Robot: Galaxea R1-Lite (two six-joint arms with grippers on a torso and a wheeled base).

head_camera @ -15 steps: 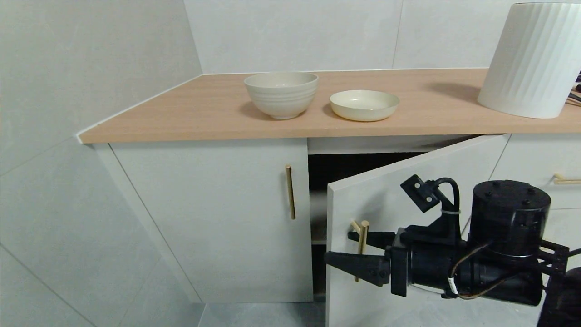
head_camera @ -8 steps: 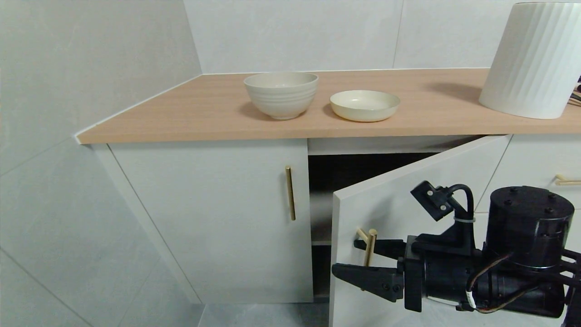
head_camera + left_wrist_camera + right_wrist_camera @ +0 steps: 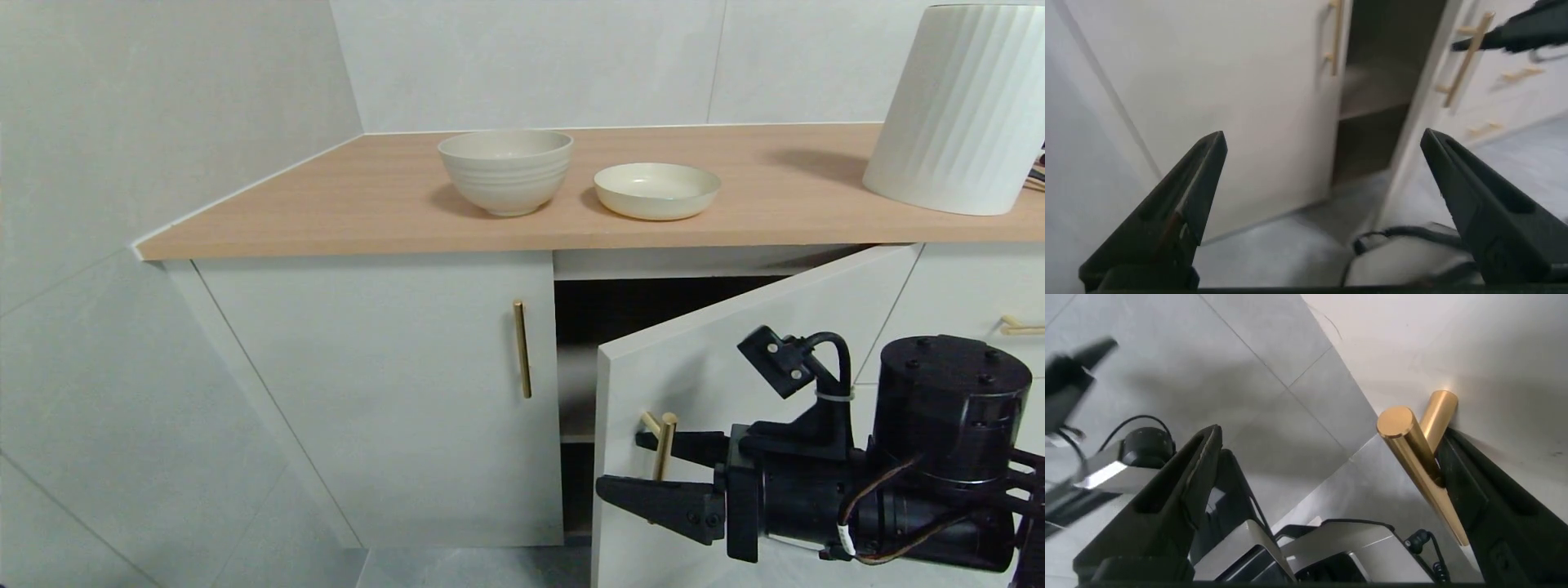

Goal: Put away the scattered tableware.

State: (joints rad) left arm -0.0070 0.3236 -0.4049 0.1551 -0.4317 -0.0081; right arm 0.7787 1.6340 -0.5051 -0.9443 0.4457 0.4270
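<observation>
A pale ribbed bowl [image 3: 506, 170] and a shallow cream plate [image 3: 657, 189] stand side by side on the wooden counter [image 3: 343, 212]. Below them the right cabinet door [image 3: 735, 327] is partly open. My right gripper [image 3: 645, 469] is open, one finger on each side of the door's brass handle [image 3: 663, 445]. The right wrist view has that handle [image 3: 1417, 445] close against one finger of the gripper [image 3: 1327, 441]. My left gripper [image 3: 1323, 143] hangs open and holds nothing, low in front of the cabinet opening [image 3: 1372, 90].
The left cabinet door [image 3: 384, 392] is closed, with a vertical brass handle [image 3: 522, 349]. A tall white ribbed container [image 3: 963, 106] stands at the counter's right end. A shelf [image 3: 575, 392] shows inside the dark opening. Tiled wall runs along the left.
The right gripper has drawn back to the right with the handle between its fingers, and the door has swung a little wider. Over the last half second the right gripper and the door stayed almost still, while the left gripper moved.
</observation>
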